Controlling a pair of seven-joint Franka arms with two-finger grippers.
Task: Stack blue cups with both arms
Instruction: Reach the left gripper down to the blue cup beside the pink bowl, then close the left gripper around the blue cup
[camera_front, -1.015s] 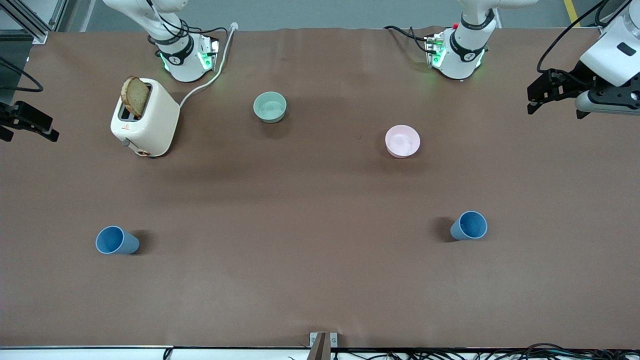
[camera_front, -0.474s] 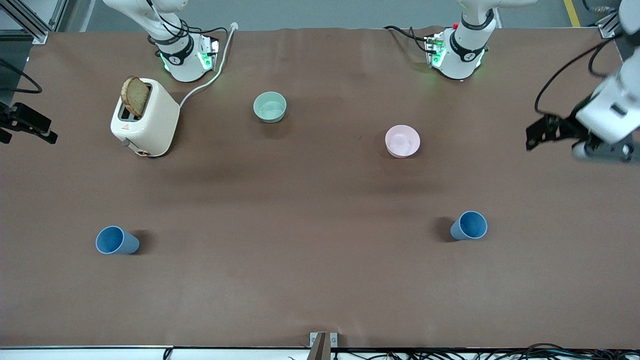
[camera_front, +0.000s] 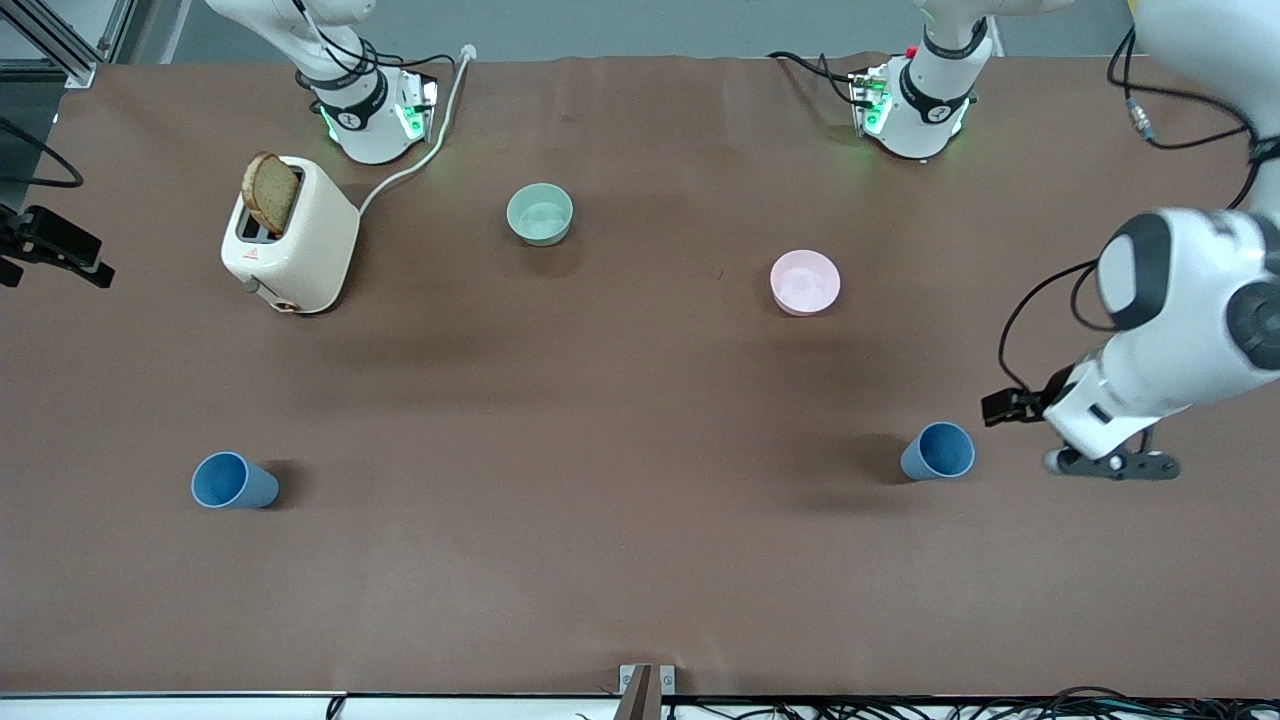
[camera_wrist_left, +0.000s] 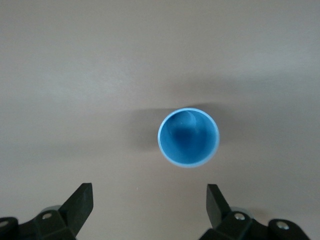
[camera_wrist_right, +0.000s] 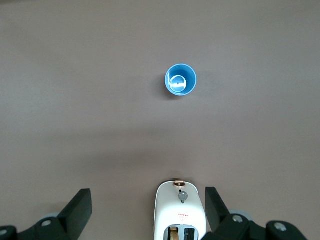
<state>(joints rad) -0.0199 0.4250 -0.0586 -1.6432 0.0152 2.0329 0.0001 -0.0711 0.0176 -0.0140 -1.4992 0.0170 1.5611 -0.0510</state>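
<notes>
Two blue cups stand upright on the brown table. One cup (camera_front: 938, 451) is toward the left arm's end and also shows in the left wrist view (camera_wrist_left: 188, 137). My left gripper (camera_front: 1003, 407) is over the bare table just beside it. Its jaws are open and empty (camera_wrist_left: 149, 194), with the cup ahead of the fingertips, not between them. The other cup (camera_front: 232, 481) is toward the right arm's end and shows in the right wrist view (camera_wrist_right: 181, 80). My right gripper (camera_front: 95, 268) hangs high at that end, open and empty (camera_wrist_right: 148, 197).
A white toaster (camera_front: 292, 235) with a slice of bread (camera_front: 270, 192) stands near the right arm's base and shows under the right gripper (camera_wrist_right: 179, 212). A pale green bowl (camera_front: 540, 213) and a pink bowl (camera_front: 805, 282) sit farther from the camera than the cups.
My left arm has swung down from high at the table's end to just beside its cup. The right gripper has barely shifted. The cups have not moved.
</notes>
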